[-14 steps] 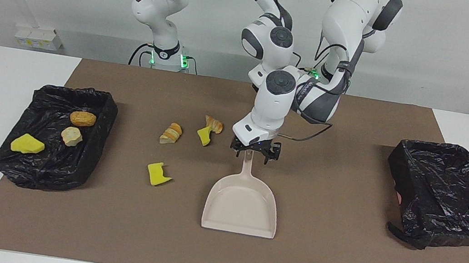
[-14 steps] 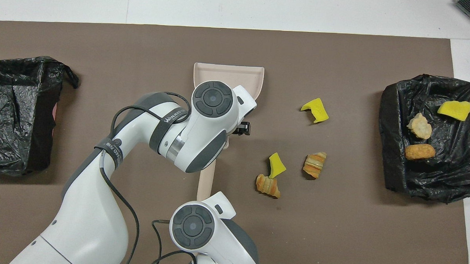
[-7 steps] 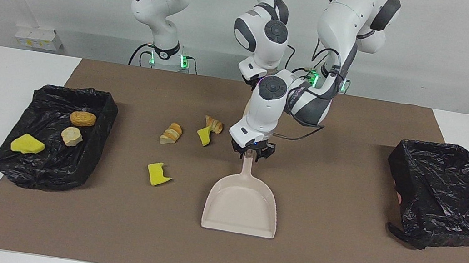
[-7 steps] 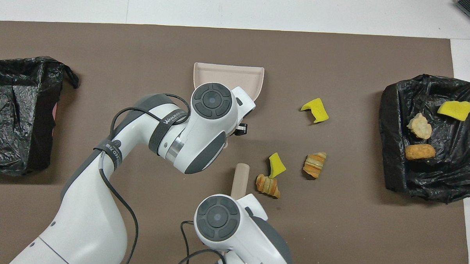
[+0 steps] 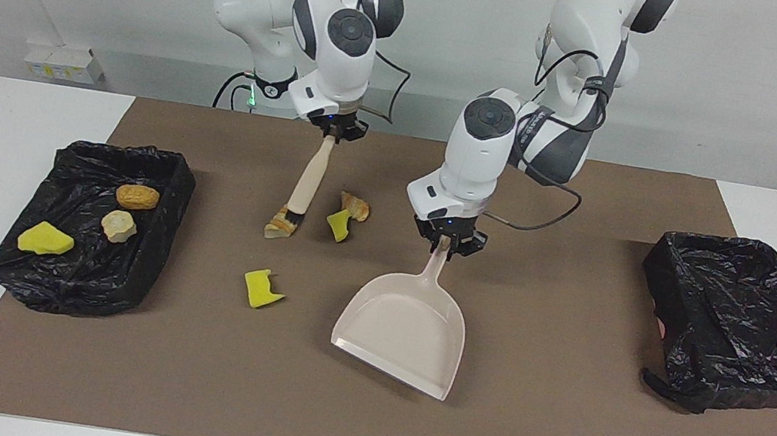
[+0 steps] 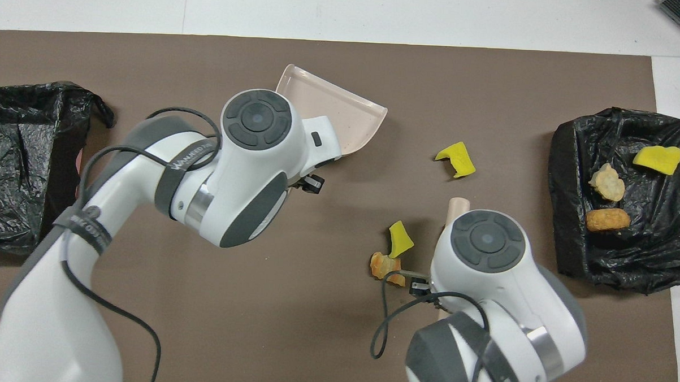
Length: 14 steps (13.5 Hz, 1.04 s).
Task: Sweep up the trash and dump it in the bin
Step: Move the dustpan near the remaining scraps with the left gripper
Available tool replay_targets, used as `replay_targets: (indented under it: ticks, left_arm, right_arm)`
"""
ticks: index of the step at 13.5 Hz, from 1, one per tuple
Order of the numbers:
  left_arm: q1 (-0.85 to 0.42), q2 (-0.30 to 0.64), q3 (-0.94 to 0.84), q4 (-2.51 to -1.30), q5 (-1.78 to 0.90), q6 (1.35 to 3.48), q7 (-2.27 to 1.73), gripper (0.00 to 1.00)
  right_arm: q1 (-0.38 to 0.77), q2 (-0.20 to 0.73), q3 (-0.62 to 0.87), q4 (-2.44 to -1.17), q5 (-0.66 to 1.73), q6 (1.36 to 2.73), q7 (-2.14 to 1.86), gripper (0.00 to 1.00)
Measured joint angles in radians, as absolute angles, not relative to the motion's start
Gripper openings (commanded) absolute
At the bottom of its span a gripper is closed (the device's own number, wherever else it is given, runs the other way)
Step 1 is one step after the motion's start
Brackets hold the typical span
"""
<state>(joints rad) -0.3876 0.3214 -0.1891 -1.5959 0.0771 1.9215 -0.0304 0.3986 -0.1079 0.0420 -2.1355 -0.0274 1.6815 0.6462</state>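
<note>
the right gripper clamps the brush, whose bristles hover clear of a bread lump lying toward the right arm's end from the dustpan clamped by the left gripper.

2 white arms, glossy rounded shells, dark grey joint bands and round grey caps with button rings; black cables loop along each; green lights at the bases; grey lettering on left forearm
</note>
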Motion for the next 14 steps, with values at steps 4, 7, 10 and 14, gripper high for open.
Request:
replay_targets:
  ticks: [4, 7, 10, 14]
  left_arm:
    - [-0.293, 0.161, -0.186, -1.631, 0.077, 1.703, 0.407, 0.00]
    - [-0.282, 0.089, -0.187, -1.748, 0.077, 1.692, 0.668, 0.00]
    - [-0.296, -0.021, -0.204, -1.978, 0.076, 1.762, 0.752, 0.00]
    - [-0.354, -0.099, -0.209, -2.180, 0.074, 1.892, 0.735, 0.00]
  right_arm:
    - [0.243, -0.071, 0.044, -2.146, -0.104, 1.802, 0.362, 0.00]
    - [0.138, -0.002, 0.043, -2.146, -0.188, 1.958, 0.170, 0.00]
    - [0.092, 0.109, 0.043, -2.111, -0.231, 2.061, 0.058, 0.00]
    - [0.106, 0.175, 0.060, -2.050, -0.222, 2.058, -0.062, 0.00]
